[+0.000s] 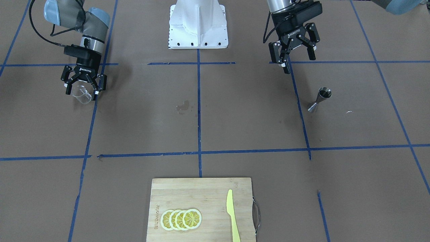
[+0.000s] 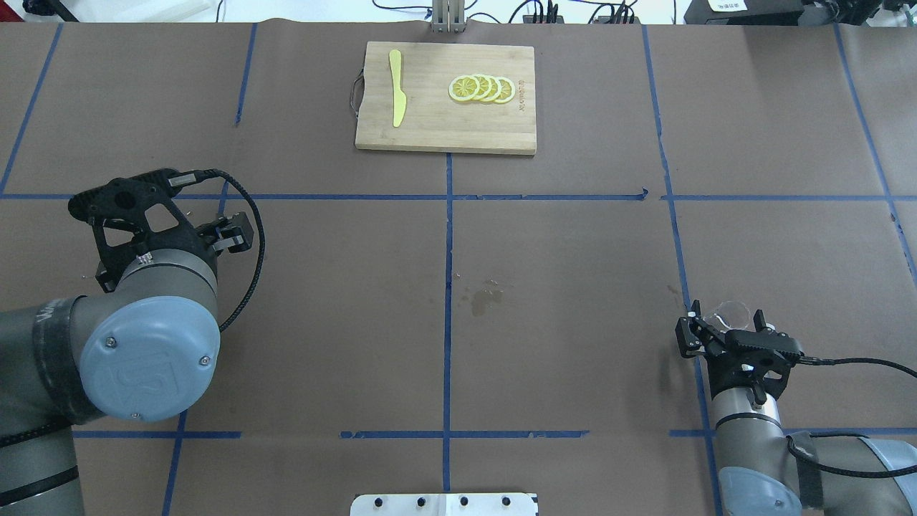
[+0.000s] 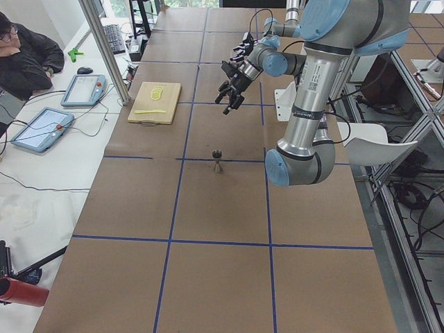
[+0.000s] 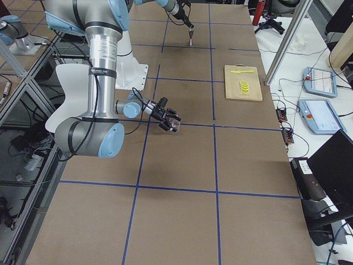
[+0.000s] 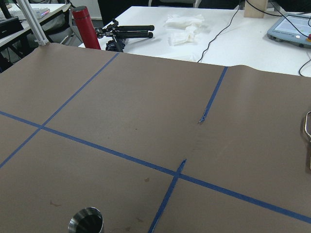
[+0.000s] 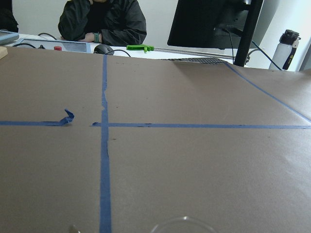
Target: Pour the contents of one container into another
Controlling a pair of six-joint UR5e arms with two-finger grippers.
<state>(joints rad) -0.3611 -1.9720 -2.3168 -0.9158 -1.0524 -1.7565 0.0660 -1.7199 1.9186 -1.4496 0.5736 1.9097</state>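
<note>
The clear measuring cup (image 1: 81, 94) stands on the brown table near the robot's right side; its rim (image 6: 182, 225) just shows at the bottom edge of the right wrist view. My right gripper (image 1: 83, 90) is low over it and open, a finger on either side of the cup (image 2: 732, 312). The steel jigger (image 1: 320, 99) stands upright on the other side of the table, and its mouth (image 5: 86, 222) shows in the left wrist view. My left gripper (image 1: 299, 63) hangs open above the table, behind the jigger (image 3: 217, 161) and apart from it. In the overhead view the left arm hides the jigger.
A wooden cutting board (image 1: 174, 191) with lemon slices (image 1: 181, 219) and a yellow knife (image 1: 232, 215) lies at the table's far edge from the robot. A small wet stain (image 1: 183, 107) marks the middle. The white robot base (image 1: 198, 23) sits between the arms.
</note>
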